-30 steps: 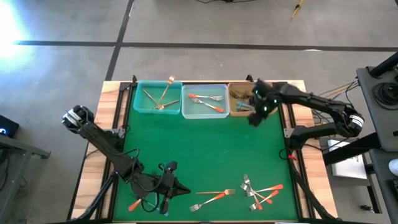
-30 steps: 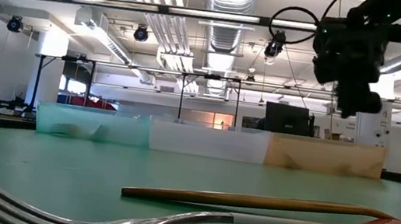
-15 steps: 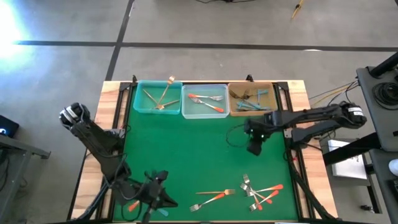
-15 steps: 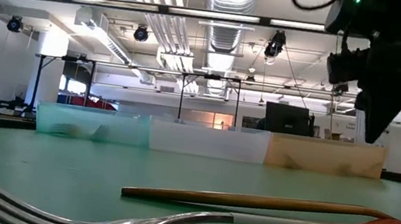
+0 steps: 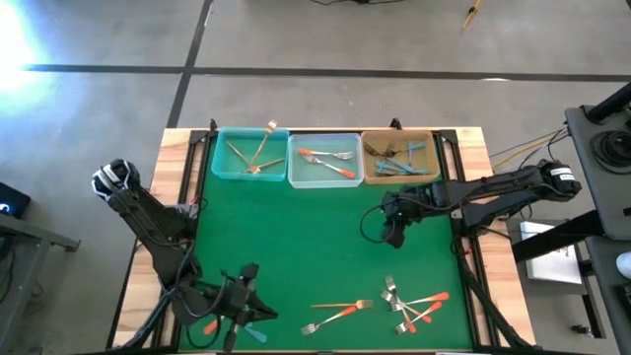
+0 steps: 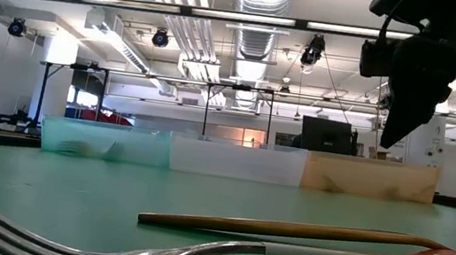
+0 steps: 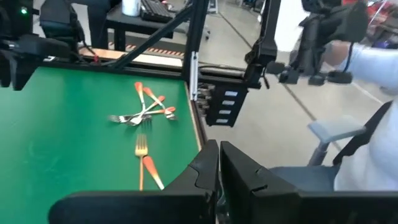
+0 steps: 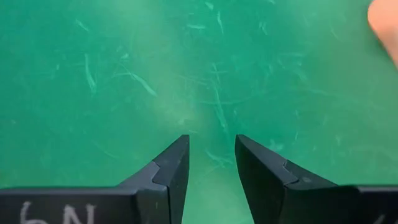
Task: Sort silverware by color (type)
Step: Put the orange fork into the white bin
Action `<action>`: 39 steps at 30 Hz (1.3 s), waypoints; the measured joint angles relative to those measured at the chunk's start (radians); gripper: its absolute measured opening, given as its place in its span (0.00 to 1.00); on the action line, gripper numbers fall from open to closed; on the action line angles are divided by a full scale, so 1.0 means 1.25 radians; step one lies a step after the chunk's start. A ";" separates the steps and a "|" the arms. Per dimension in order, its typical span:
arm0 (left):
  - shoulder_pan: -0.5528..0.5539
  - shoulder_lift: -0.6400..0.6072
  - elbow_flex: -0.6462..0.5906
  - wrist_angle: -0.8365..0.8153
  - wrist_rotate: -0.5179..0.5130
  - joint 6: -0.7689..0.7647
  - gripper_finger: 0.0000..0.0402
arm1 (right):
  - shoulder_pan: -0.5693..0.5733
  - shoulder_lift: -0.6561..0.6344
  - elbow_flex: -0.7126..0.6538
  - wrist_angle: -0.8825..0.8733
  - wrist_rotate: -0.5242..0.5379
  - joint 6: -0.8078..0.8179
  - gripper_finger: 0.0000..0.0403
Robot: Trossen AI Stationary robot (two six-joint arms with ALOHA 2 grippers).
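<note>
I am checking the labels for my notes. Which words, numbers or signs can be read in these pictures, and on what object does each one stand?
"6N", as it reads in the right wrist view: handwritten in pale marks on one dark finger of the right gripper.
Nothing else can be read: the bins, the forks and the green mat show no text, and any signs in the room behind are too small to read.
</note>
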 joint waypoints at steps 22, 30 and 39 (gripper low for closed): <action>-0.001 0.000 -0.001 -0.069 -0.063 -0.005 0.00 | 0.346 0.118 0.000 0.063 -0.072 0.431 0.30; -0.002 -0.001 -0.001 -0.069 -0.063 -0.004 0.00 | 0.447 0.207 0.012 0.082 -0.089 0.592 0.30; -0.002 -0.001 -0.001 -0.069 -0.063 0.020 0.00 | 0.535 0.292 0.138 0.083 -0.086 0.559 0.30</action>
